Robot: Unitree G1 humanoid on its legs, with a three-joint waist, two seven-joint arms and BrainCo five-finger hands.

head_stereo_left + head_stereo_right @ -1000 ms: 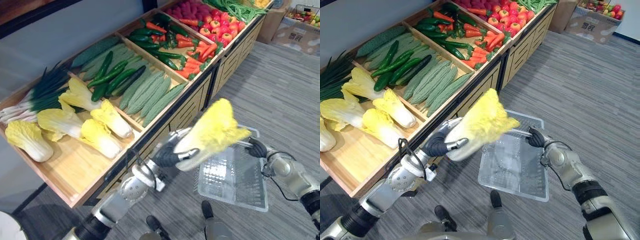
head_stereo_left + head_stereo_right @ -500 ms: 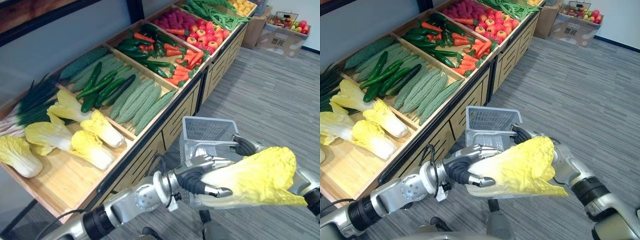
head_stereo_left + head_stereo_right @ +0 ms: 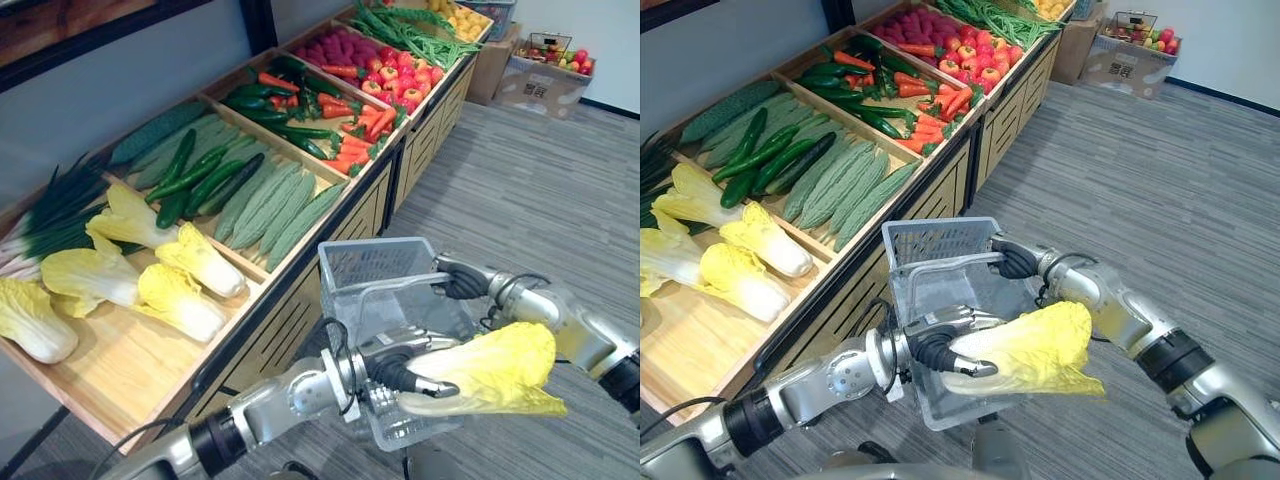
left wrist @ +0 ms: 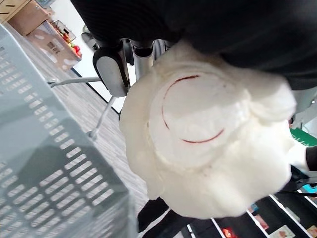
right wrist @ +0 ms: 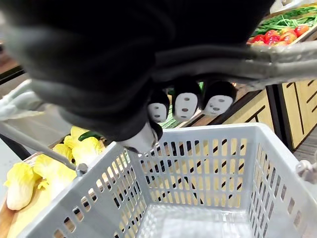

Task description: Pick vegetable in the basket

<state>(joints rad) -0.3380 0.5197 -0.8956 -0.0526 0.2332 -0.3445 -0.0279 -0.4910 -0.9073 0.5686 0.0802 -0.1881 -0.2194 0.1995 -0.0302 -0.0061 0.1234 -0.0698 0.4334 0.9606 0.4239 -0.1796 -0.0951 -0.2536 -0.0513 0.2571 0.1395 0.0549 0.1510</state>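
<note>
A cabbage (image 3: 490, 370) is gripped at its white stem end by the left hand (image 3: 392, 372), whose fingers and thumb are curled round it. The yellow leafy end points away from that hand, toward the robot's right. In the left wrist view the cut base of the cabbage (image 4: 208, 148) is seen just past the dark cover. The cabbage is held at the near corner of a grey basket (image 3: 370, 250), just beyond the left hand; whether it touches the rim cannot be told.

The basket is carried off the floor by the right hand (image 3: 462, 285), just past the cabbage. Its fingers (image 5: 185, 104) are closed round the handle (image 5: 233, 62), with the basket's slotted wall (image 5: 198, 163) hanging below them.

To the left of the left hand stands a wooden stand (image 3: 120, 370). On it, nearest, more cabbages (image 3: 190, 290) are laid. Farther along, cucumbers (image 3: 195, 175) and gourds (image 3: 275, 205) lie side by side, then peppers (image 3: 265, 100) and carrots (image 3: 365, 125), then apples (image 3: 410, 70). A box (image 3: 545, 85) is set on the floor well beyond the right hand.
</note>
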